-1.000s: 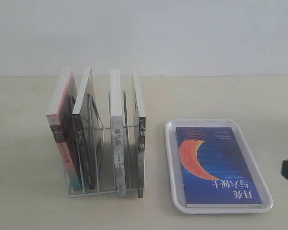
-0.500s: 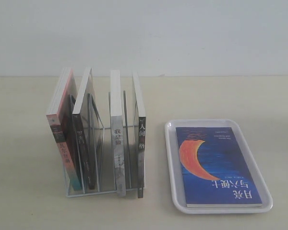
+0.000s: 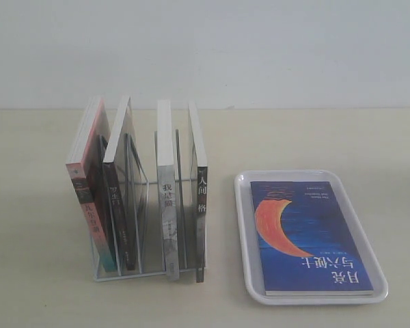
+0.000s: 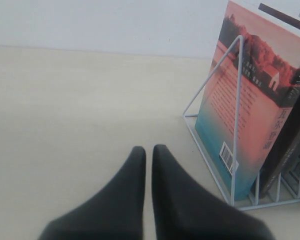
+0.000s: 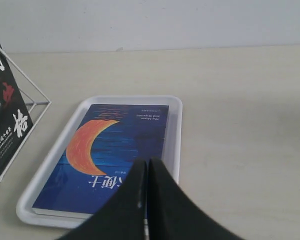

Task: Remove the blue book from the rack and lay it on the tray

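The blue book (image 3: 307,236) with its orange-red crescent lies flat, cover up, inside the white tray (image 3: 243,225) at the right of the table. The right wrist view shows the same blue book (image 5: 110,150) in the tray (image 5: 175,130). My right gripper (image 5: 148,165) hangs in front of the tray, shut and holding nothing. The white wire rack (image 3: 142,272) stands to the left of the tray with several books upright in it. My left gripper (image 4: 148,151) is shut and empty over bare table beside the rack (image 4: 236,120). Neither gripper shows in the exterior view.
In the rack stand a pink-and-teal book (image 3: 89,198), a dark-spined book (image 3: 117,191), a grey-spined book (image 3: 166,198) and a black-spined book (image 3: 201,205). A pale wall rises behind the table. The black-spined book (image 5: 5,125) stands close to the tray's left side.
A dark piece of the right arm at the exterior view's right edge one second ago has drawn out of sight. The book, tray and rack have stayed still.
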Robot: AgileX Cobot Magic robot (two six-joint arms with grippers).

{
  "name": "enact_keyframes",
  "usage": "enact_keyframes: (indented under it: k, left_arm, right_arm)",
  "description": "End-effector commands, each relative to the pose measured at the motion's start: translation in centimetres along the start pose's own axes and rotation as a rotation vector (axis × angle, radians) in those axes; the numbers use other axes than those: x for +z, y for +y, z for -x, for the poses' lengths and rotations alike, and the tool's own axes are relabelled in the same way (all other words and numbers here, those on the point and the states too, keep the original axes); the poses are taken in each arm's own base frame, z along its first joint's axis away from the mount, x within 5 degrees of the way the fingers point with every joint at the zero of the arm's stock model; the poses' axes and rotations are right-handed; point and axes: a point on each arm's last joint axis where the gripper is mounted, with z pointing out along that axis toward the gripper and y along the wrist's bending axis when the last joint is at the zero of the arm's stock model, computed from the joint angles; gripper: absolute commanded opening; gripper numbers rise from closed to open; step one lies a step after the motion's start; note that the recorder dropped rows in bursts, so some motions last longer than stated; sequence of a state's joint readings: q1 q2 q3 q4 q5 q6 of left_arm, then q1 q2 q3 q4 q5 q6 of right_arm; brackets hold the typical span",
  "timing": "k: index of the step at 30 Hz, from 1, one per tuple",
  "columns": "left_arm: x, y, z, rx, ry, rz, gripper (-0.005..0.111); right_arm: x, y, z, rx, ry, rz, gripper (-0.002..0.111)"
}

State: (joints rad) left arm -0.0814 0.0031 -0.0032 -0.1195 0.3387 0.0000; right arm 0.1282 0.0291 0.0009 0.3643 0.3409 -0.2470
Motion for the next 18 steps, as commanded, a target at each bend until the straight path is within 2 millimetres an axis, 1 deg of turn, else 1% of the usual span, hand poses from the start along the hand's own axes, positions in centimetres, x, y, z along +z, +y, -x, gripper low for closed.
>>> enact_keyframes:
  k: [1,5,8,11,18]
  left_arm:
    - [0.0,0.0,0.0,-0.002,-0.005,0.003,0.004]
    - [0.0,0.0,0.0,-0.002,-0.005,0.003,0.004]
    - [0.0,0.0,0.0,-0.002,-0.005,0.003,0.004]
    - [0.0,0.0,0.0,-0.002,-0.005,0.003,0.004]
    - [0.0,0.0,0.0,-0.002,-0.005,0.003,0.004]
  right_arm:
    - [0.0,0.0,0.0,-0.004,-0.001,-0.009,0.0]
    - [-0.1,-0.2,0.0,-0.038,0.003,-0.025,0.0]
    - [-0.1,-0.4,-0.1,-0.007,0.007,-0.051,0.0]
    - [-0.1,-0.8,-0.1,0.066,0.001,-0.089,0.0]
    - [-0.1,-1.1,0.0,0.057,-0.008,-0.123,0.0]
